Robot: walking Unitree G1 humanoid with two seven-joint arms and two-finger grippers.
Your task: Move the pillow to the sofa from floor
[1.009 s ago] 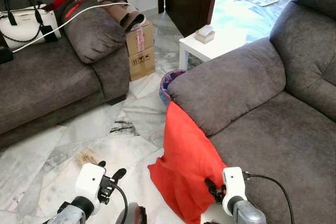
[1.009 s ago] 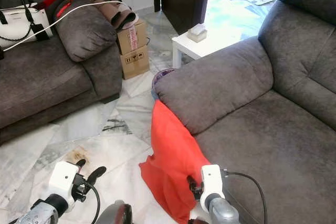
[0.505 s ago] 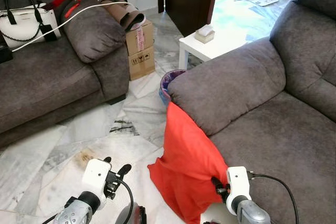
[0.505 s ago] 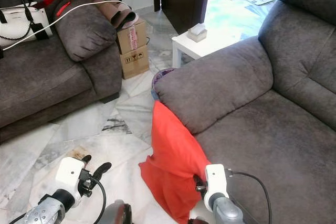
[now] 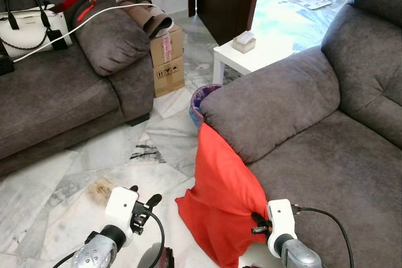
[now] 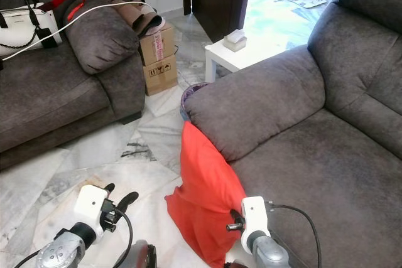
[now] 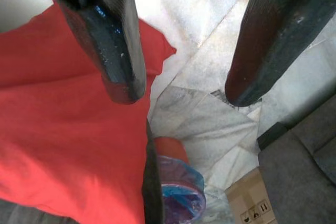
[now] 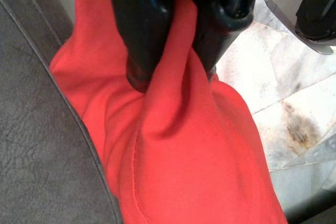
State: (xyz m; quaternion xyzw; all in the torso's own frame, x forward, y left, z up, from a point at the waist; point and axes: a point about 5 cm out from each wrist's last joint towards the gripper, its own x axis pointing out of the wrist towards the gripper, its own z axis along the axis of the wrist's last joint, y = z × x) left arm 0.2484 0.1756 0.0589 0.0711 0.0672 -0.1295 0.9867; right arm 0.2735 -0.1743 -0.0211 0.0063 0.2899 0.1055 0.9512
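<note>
A red pillow [image 5: 221,192] stands on the marble floor, leaning against the front of the grey sofa [image 5: 326,155] on my right. My right gripper [image 5: 256,225] is shut on a fold of the pillow [image 8: 178,129] at its lower right side, next to the sofa's seat edge. The left gripper [image 5: 144,204] is open above the floor, a short way left of the pillow, its fingers [image 7: 118,51] apart with nothing between them.
A second grey sofa [image 5: 56,98] stands at the left with a white handbag [image 5: 34,26]. A cardboard box [image 5: 168,61], a purple-lined bin [image 5: 200,101] and a white side table [image 5: 251,54] sit beyond the pillow. Bare marble floor [image 5: 94,167] lies between the sofas.
The left gripper has moved right, closer to the pillow. The right gripper keeps its hold on the pillow and has barely shifted.
</note>
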